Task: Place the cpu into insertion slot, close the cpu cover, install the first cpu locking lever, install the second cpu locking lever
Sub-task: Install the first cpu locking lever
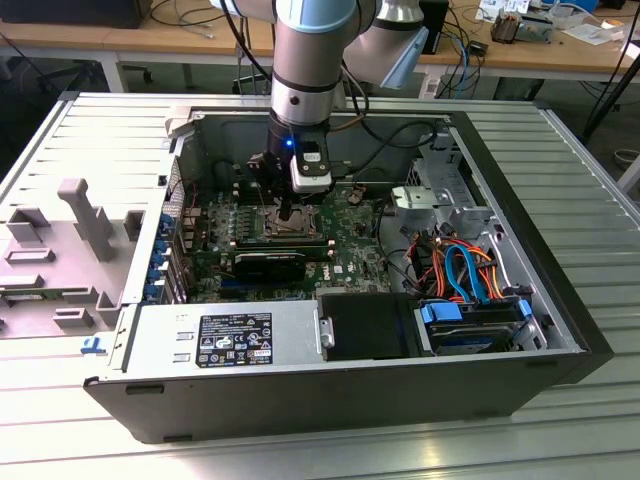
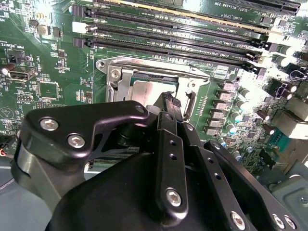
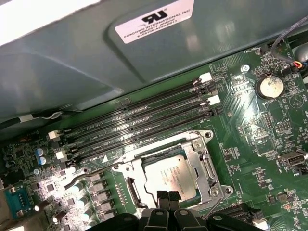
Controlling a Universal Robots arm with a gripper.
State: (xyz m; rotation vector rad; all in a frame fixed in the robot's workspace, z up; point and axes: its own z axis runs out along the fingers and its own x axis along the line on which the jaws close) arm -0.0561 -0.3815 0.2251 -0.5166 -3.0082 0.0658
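The computer case (image 1: 300, 400) lies open on a ribbed metal table (image 1: 560, 420), with wooden desks and cables behind it. In the exterior view, my arm (image 1: 310, 60) reaches straight down into the case, and the gripper (image 1: 288, 208) hangs right over the slot (image 1: 292, 226) on the green board (image 1: 355, 255). In the second wrist view, the gripper (image 2: 169, 102) has its fingers pressed together with nothing between them, tips at the near edge of the cpu (image 2: 147, 90). The cpu sits inside the silver cover (image 2: 144, 65), just beside the long memory slots (image 2: 168, 45). In the first wrist view, the cpu (image 3: 171, 174) lies flat in the slot (image 3: 131, 188) and the cover (image 3: 204, 161) looks folded down around it. I judge the first two steps done. One thin wire lever (image 3: 89, 174) runs out past the slot's corner. A second wire (image 3: 211, 207) shows near the fingertips. I cannot tell whether either is hooked down, so I count both levers as left to do.
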